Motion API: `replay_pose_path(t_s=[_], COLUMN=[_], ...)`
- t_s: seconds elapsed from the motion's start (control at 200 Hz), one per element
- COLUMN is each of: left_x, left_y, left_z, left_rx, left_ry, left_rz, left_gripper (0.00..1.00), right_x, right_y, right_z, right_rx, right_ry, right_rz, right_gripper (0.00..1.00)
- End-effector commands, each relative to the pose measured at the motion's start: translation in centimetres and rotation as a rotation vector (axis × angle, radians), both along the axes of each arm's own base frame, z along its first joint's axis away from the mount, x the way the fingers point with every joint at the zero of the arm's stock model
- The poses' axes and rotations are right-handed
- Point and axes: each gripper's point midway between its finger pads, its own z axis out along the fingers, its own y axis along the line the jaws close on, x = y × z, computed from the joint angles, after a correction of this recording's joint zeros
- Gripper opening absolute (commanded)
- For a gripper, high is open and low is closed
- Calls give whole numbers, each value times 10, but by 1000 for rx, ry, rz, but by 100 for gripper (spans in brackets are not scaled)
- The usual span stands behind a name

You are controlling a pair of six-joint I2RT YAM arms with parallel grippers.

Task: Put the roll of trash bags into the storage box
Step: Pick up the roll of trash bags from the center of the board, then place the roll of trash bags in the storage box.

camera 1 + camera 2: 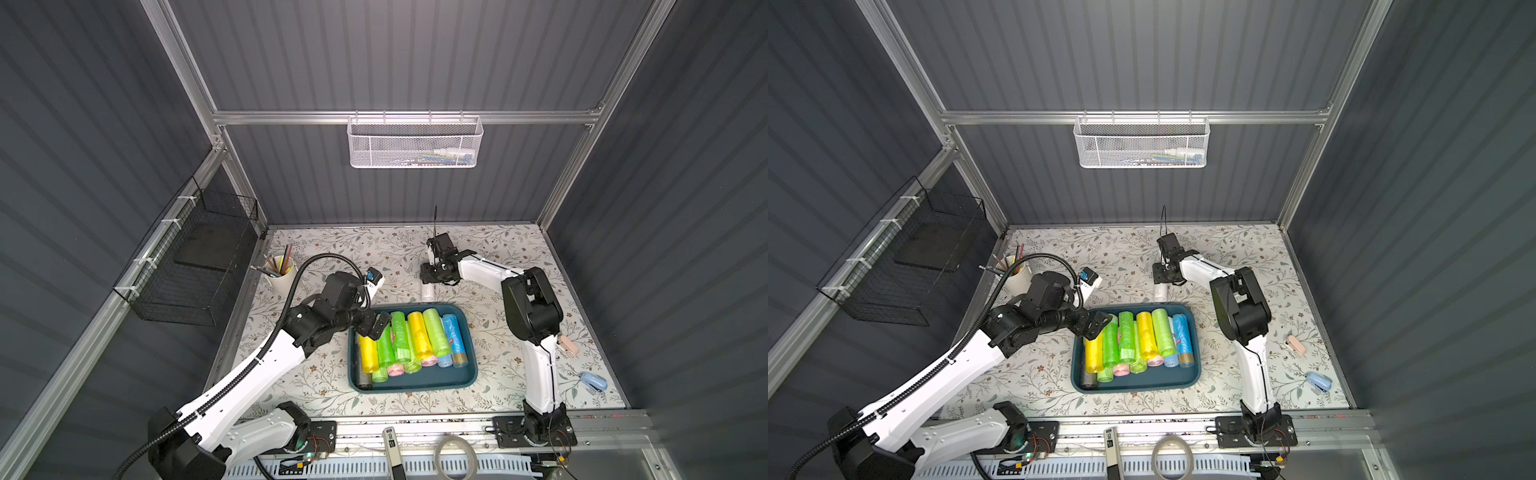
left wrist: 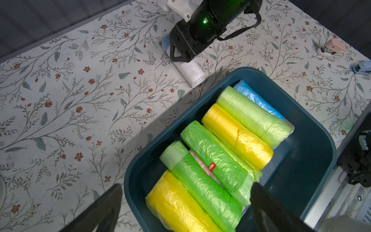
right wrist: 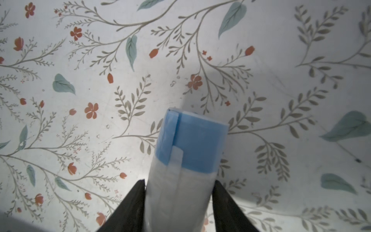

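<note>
The roll of trash bags [image 1: 428,292] is white, with a blue band [image 3: 198,144] wrapped round one end. It lies flat on the flowery table [image 1: 332,386], near the middle of both top views. It is just above the top rim of the storage box [image 1: 415,383], close to it but not touching. Its long side runs up and down the picture, the same way as the rolls in the box. The blue end points to the back wall and the white end points to the box. The right gripper [image 1: 428,283] sits over the white part. In the right wrist view its two black fingers [image 3: 130,211] press on the two sides of the roll, so it is clamped on it. The storage box is dark teal with round corners. It is packed with colored rolls [image 1: 419,332], yellow, green, pink and blue, lying side by side, some on top of others. A black roll [image 1: 365,380] lies in its lower left corner, and a bare strip of its floor shows along the lower edge. The left gripper [image 1: 376,326] hangs over the upper left corner of the box with its fingers wide apart. A cup of pencils [image 1: 280,272] stands at the left of the table. A small pink thing [image 1: 568,345] and a blue stapler [image 1: 593,381] lie at the right.
</note>
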Motion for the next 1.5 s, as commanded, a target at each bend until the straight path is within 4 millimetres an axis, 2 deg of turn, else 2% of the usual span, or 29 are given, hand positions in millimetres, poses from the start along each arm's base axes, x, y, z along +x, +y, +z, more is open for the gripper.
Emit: replay_pose_path(t_s=[0.0,0.105,0.21,0.31,0.375,0.6,0.82,0.975,1.155,1.366,1.496], left_x=[-2,-1,-1,-1,-1,-3,-5,-11,-16,-28,-35], left_y=[4,4,4,5,4,2,0,-7,-12,-21,-26], left_z=[-5,-6,-6,-6,-5,-5,-1,3,8,18,21], left_rx=[22,23,24,23,22,13,-10,-48,-78,-144,-170], left_ry=[16,17,16,16,14,21,15,20,25,18,26], left_rz=[10,12,11,13,13,-2,-15,-56,-91,-164,-209], left_gripper=[100,100,100,100,100,100,100,100,100,100,100], right_x=[-7,-10,-11,-9,-5,9,6,-5,-29,-60,-82], right_y=[-8,-9,-10,-11,-14,-26,-48,-63,-68,-66,-64], right_z=[-9,-14,-15,-10,-4,48,90,115,134,139,135], right_rx=[-33,-39,-48,-53,-60,-36,-47,-37,7,88,136], right_ry=[56,73,75,62,43,-74,-148,-175,-191,-178,-138], right_rz=[18,18,18,17,13,12,-9,-20,-21,-12,7], right_gripper=[56,56,51,44,44,41,41,41,41,41,41])
